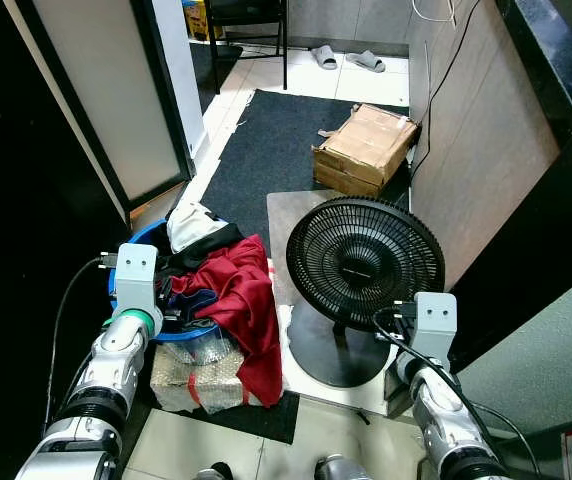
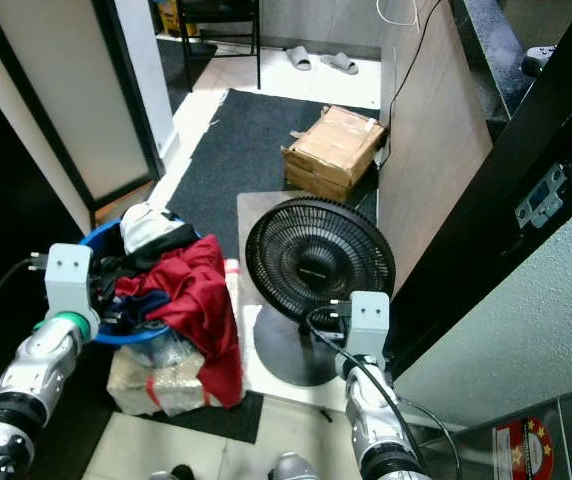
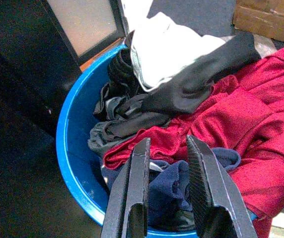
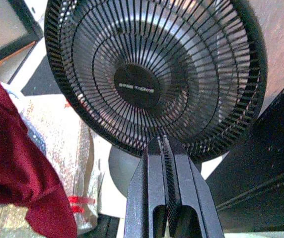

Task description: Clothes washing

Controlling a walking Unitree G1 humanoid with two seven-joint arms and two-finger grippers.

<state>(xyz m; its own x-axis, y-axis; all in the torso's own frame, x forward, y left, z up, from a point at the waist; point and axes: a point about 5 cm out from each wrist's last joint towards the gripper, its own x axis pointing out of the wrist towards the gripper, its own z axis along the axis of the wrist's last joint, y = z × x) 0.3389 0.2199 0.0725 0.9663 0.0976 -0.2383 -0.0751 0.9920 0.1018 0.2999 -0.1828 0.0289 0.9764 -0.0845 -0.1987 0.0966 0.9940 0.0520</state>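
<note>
Soft, light clothes heap in a round blue plastic basin (image 3: pixel 72 148); the left gripper (image 3: pixel 166 163), fingers slightly parted and empty, hovers over a bunched red garment (image 3: pixel 241 129), an easy fold to pinch, while the right gripper (image 4: pixel 166 163), fingers pressed together holding nothing, faces a black fan (image 4: pixel 152 74).

A black floor fan (image 1: pixel 364 262) stands upright on a round base, on a pale mat beside a wood-panelled wall. Behind it a cardboard box (image 1: pixel 364 148) lies on a dark rug (image 1: pixel 271 150). Farther back, a pair of grey slippers (image 1: pixel 348 58) sits on the tiled floor near black chair legs (image 1: pixel 248 30).
</note>
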